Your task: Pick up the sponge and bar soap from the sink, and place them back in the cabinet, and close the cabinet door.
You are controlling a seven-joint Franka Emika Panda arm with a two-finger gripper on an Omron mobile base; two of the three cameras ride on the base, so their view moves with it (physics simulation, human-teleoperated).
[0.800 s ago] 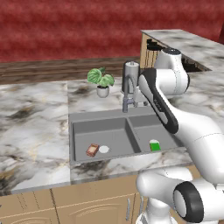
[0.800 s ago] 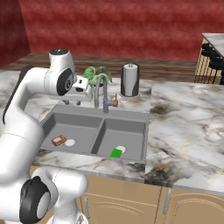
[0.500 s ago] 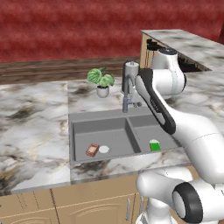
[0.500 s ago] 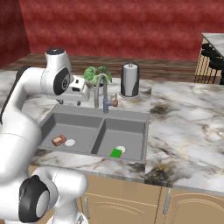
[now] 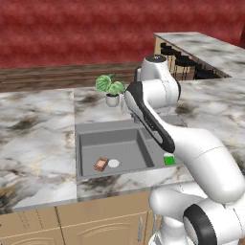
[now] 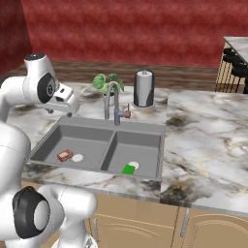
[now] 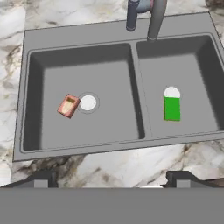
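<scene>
Bar soap [image 7: 68, 105] lying in left basin of sink [image 7: 83, 30], beside drain. Sponge [image 7: 172, 107] sitting in right basin. Gripper [image 7: 112, 177] hovering above, fingers spread wide, holding nothing.

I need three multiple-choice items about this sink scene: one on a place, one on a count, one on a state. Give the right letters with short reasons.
1. In which basin of the sink does the bar soap lie, in the hand view?
A. left basin
B. right basin
C. on the counter

2. How many task items lie in the sink?
A. one
B. two
C. three

3. What does the claw hold?
A. the sponge
B. the bar soap
C. nothing

Answers:
1 A: the soap lies beside the white drain disc in the left basin.
2 B: the soap and the sponge, one per basin.
3 C: the fingertips stand wide apart with nothing between them.
</scene>
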